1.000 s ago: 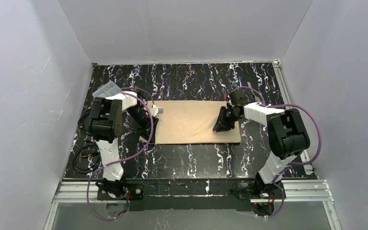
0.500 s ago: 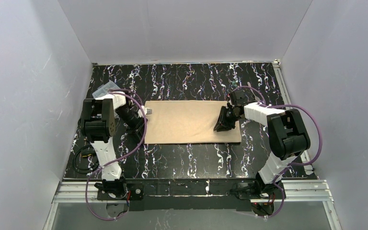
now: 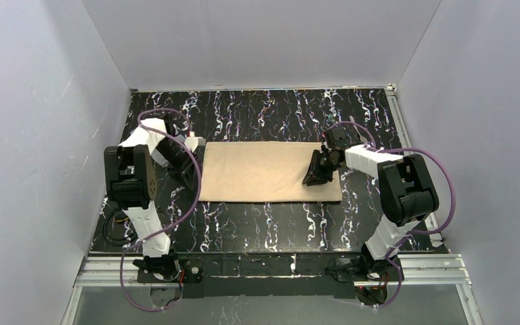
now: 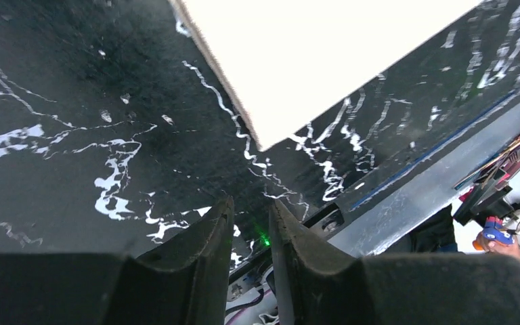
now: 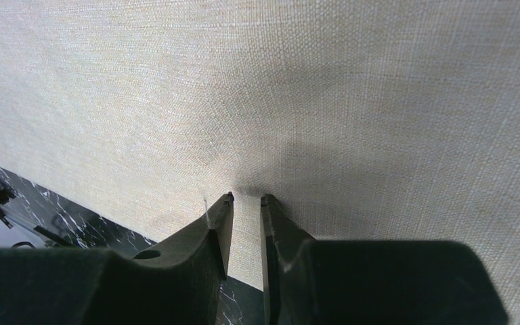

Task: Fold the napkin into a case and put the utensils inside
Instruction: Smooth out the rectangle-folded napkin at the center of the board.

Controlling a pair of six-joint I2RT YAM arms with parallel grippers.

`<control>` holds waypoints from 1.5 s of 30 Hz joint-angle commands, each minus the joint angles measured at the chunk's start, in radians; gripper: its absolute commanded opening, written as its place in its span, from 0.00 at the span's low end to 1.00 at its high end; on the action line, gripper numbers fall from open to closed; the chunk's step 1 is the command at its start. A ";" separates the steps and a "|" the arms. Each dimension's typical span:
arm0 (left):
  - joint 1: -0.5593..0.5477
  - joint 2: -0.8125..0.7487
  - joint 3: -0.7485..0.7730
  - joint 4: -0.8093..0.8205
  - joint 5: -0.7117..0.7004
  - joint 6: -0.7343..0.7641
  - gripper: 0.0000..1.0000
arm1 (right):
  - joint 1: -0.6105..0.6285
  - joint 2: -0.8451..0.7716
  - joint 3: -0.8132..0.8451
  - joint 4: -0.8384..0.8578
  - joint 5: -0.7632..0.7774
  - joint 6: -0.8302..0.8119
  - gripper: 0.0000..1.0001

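The napkin (image 3: 264, 171) lies flat as a tan rectangle in the middle of the table, long side left to right. My left gripper (image 3: 191, 180) hangs just off the cloth's left edge over bare table. In the left wrist view its jaws (image 4: 250, 206) stand a little apart with nothing between them, and a napkin corner (image 4: 325, 54) shows ahead. My right gripper (image 3: 311, 177) is on the napkin's right part. Its fingertips (image 5: 246, 198) touch the weave (image 5: 277, 88) with a narrow gap and no cloth pinched. The utensils lie at the back right, partly behind my right arm.
The black marbled table (image 3: 271, 223) ends in a metal rail (image 3: 271, 267) along the near edge, also seen in the left wrist view (image 4: 433, 183). A coil of cable (image 3: 118, 223) lies at the near left. White walls close in three sides.
My left arm has swung left and back, carrying its gripper off the napkin's left edge onto bare table. The right gripper has stayed on the cloth.
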State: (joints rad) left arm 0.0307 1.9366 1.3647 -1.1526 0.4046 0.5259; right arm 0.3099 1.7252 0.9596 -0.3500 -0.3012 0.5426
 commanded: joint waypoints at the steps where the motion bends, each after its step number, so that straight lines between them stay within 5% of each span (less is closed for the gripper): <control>1: -0.046 -0.094 0.103 -0.137 0.111 0.024 0.25 | -0.008 0.005 -0.018 -0.036 0.107 -0.042 0.31; 9: -0.258 -0.048 0.074 0.004 0.135 -0.083 0.25 | -0.007 -0.004 -0.006 -0.030 0.081 -0.030 0.34; 19: -0.262 0.032 0.021 0.130 0.027 -0.104 0.19 | 0.004 -0.048 0.139 -0.122 -0.139 -0.080 0.46; 26: -0.262 0.029 -0.067 0.225 -0.093 -0.097 0.17 | 0.184 0.066 0.246 -0.213 -0.278 -0.137 0.47; 35: -0.263 -0.009 -0.129 0.313 -0.190 -0.110 0.16 | 0.301 0.267 0.322 -0.258 -0.312 -0.180 0.45; 45: -0.285 -0.010 -0.171 0.387 -0.302 -0.091 0.15 | 0.274 0.299 0.285 -0.286 -0.321 -0.206 0.40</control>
State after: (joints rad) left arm -0.2535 1.9179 1.2449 -0.8742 0.2760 0.3962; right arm 0.6052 2.0052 1.2617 -0.5858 -0.6315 0.3752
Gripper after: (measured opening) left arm 0.150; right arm 0.409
